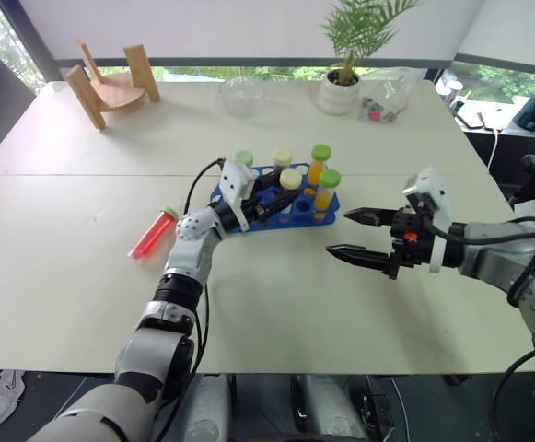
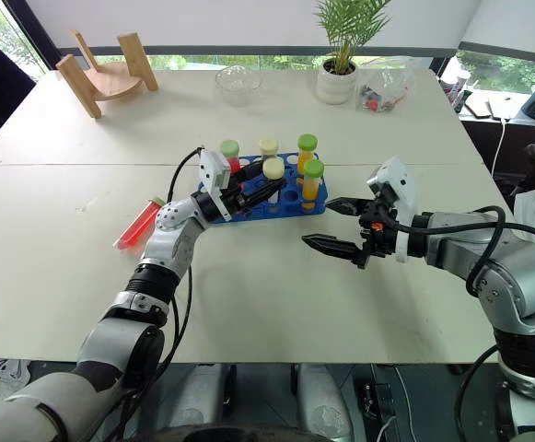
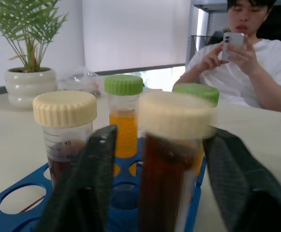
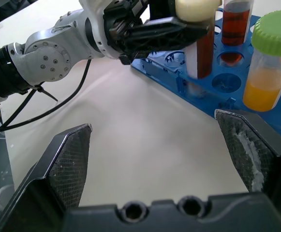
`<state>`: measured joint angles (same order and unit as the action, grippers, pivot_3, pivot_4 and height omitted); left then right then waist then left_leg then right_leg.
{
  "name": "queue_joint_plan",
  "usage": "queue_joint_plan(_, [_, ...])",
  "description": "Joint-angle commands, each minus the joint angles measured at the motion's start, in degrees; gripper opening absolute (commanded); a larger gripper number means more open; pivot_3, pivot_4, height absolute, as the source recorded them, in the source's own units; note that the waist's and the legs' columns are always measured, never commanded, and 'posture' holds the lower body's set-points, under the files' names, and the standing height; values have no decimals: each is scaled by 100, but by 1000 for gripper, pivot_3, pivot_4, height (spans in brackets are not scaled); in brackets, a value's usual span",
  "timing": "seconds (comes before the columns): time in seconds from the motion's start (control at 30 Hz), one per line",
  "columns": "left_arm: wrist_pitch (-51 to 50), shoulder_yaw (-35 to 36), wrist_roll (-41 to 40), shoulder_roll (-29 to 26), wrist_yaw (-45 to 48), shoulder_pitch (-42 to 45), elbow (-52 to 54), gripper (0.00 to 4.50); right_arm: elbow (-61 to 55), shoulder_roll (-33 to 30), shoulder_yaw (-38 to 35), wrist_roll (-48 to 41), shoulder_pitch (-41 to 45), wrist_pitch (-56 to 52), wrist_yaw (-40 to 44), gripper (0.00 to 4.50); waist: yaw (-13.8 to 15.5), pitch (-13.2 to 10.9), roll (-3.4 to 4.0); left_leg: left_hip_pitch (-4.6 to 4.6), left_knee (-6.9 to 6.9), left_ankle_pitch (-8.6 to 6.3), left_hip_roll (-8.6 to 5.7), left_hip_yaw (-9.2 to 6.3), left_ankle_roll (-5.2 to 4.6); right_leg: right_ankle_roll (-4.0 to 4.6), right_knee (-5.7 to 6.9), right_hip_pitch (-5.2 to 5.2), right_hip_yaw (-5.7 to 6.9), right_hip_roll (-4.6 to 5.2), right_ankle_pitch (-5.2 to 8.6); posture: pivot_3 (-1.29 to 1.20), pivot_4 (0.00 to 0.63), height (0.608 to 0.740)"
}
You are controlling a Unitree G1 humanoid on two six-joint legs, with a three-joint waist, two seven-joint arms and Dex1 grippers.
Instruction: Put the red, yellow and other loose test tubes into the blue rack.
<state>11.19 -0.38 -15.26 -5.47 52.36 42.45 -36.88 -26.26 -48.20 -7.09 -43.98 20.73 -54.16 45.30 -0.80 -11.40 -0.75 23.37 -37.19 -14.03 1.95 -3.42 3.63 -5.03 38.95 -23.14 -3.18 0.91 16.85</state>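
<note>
The left end effector stands spread around a dark red tube seated in the blue rack (withdraw straight back, without tipping it). The bright red tube lies on the counter, well apart. The right end effector hangs spread, empty.

The cream-capped tube standing in the blue rack is showing graduation numbers 45 and 40.
</note>
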Motion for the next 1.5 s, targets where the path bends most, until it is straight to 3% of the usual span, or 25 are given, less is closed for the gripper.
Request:
queue_joint_plan(0.03, [-435, 36, -62, -287, -76, -42, 808, 4457, -195, 51, -2, -7, 19, 129, -23, 4500, -7, 0, 0, 0, 0, 0, 0, 0, 0, 0, 0, 0, 0, 0, 0, 0, 150, 740])
queue_joint_plan(0.17, [-1712, -11, -104, -1088, -238, -588, 2657, 4457, -289, 66, -13, -105, -63, 106, 54, 4500, -45, 0, 2, -2, 7, 0, 5, -1, 0, 1, 0, -2, -2, -3, 0, 0, 150, 740])
queue_joint_plan(0.27, [-3810, 242, -478, -2437, -239, -1029, 4512, 4457, -476, 87, 164, -422, 37, -53, 312, 4500, -43, -3, 1, -1, 8, 0, 10, -3, 0, 3, 1, -4, -1, -6, 1, 0, 150, 740])
queue_joint_plan(0.33, [-5168, 422, -737, -3585, -20, -1069, 5214, 4457, -548, 118, 386, -525, 178, -77, 505, 4500, -113, -12, -6, 2, 10, 0, 19, -1, 1, 4, 4, -11, -2, -12, 2, 0, 150, 740])
queue_joint_plan(0.4, [-6221, 601, -1219, -4563, 352, -832, 5346, 4457, -508, 191, 666, -456, 339, 35, 670, 4500, -152, -12, -4, 1, 11, 0, 24, -6, 1, 12, 6, -11, 7, -16, 6, 0, 150, 740])
queue_joint_plan(0.5, [-7436, 656, -1801, -5312, 730, 68, 4800, 4457, -274, 431, 1092, -156, 573, 333, 795, 4500, -118, -14, -9, -1, 8, 0, 19, -5, 1, 11, -1, -5, 12, -11, 8, 0, 150, 740])
queue_joint_plan(0.57, [-7917, -137, -1490, -5800, 1051, 772, 4157, 4457, -128, 527, 1280, 32, 614, 543, 923, 4500, -110, -14, -17, 1, 0, 0, 14, -6, 1, 9, -3, -2, 14, -9, 9, 0, 150, 740])
queue_joint_plan(0.63, [-7815, -815, -1144, -6143, 1425, 1133, 3695, 4457, -90, 610, 1407, 133, 644, 635, 954, 4500, -149, -12, -5, -1, 7, 0, 11, -1, 1, 7, -13, -2, 6, -8, 10, 0, 150, 740])
queue_joint_plan(0.67, [-7728, -1475, -730, -6243, 1698, 1396, 3329, 4457, -83, 625, 1438, 182, 617, 711, 991, 4500, -167, -12, -4, 0, 13, -1, 10, 2, 1, 5, -13, -4, 4, -6, 12, 0, 150, 740])
queue_joint_plan(0.77, [-7814, -3138, 255, -6089, 2375, 2183, 2090, 4457, -184, 661, 1433, 236, 541, 810, 979, 4500, -165, -12, -6, 4, 21, -1, 13, -4, 0, 17, 2, -16, 9, -13, 20, 0, 150, 740])
queue_joint_plan(0.9, [-7671, -4145, 905, -5514, 3155, 2904, 632, 4457, -423, 615, 1302, 170, 507, 766, 895, 4500, -166, -17, -12, 25, 19, -1, 18, -6, -1, 24, 9, -41, 10, -19, 25, 0, 150, 740])
queue_joint_plan(1.03, [-7176, -4471, 1494, -4667, 3285, 3365, -983, 4457, -597, 552, 1176, 155, 502, 708, 774, 4500, -160, -17, -12, 53, 12, -1, 18, -6, -1, 23, 9, -62, 13, -18, 25, 0, 150, 740])
queue_joint_plan(1.3, [-6084, -4345, 2419, -3638, 3027, 3466, -2848, 4457, -725, 667, 932, 79, 326, 609, 322, 4500, -172, -17, -13, 62, 9, -1, 18, -6, -3, 23, 14, -73, 11, -16, 24, 0, 150, 740])
queue_joint_plan(1.4, [-5861, -4208, 2632, -3423, 3066, 3520, -3271, 3649, -838, 658, 816, 20, 187, 552, 162, 4500, -161, -15, -15, 71, 6, -1, 18, -7, -3, 22, 15, -79, 12, -14, 24, 0, 150, 740])
queue_joint_plan(1.5, [-5654, -4062, 2826, -3294, 2998, 3582, -3488, 2086, -904, 618, 772, -51, 110, 515, 109, 4500, -166, -15, -15, 70, 5, -1, 15, -7, -3, 22, 19, -79, 12, -12, 23, 0, 150, 740])
